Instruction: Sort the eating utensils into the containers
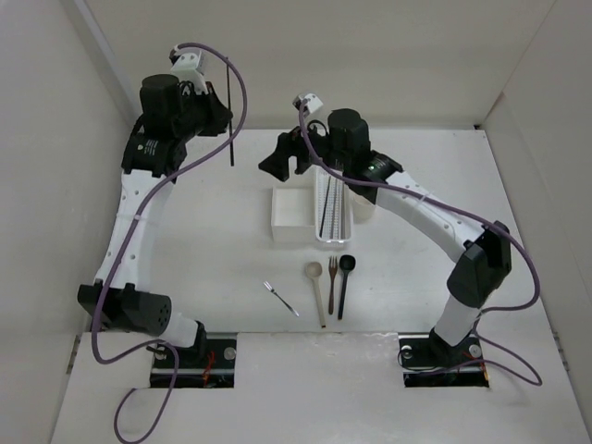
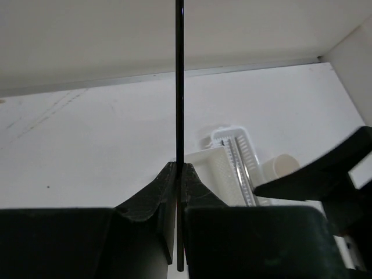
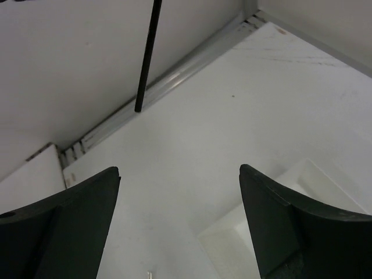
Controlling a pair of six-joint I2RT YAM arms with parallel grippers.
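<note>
My left gripper (image 1: 220, 118) is shut on a dark chopstick (image 1: 229, 111) and holds it upright above the far left of the table; in the left wrist view the chopstick (image 2: 179, 87) runs straight up from the closed jaws (image 2: 179, 167). My right gripper (image 1: 285, 165) is open and empty, above the far edge of the white square box (image 1: 291, 217). The perforated tray (image 1: 347, 231) holds chopsticks (image 1: 326, 199). The beige cup (image 1: 364, 209) is partly hidden by my right arm. A silver fork (image 1: 280, 299), pale wooden spoon (image 1: 316, 289), brown fork (image 1: 332, 282) and black spoon (image 1: 344, 282) lie near the front.
White walls enclose the table at the back and on both sides. In the right wrist view the open gripper (image 3: 179, 168) looks at the held chopstick (image 3: 148, 58) and the box corner (image 3: 232, 244). The left wrist view shows the tray (image 2: 243, 152) and cup (image 2: 283, 167).
</note>
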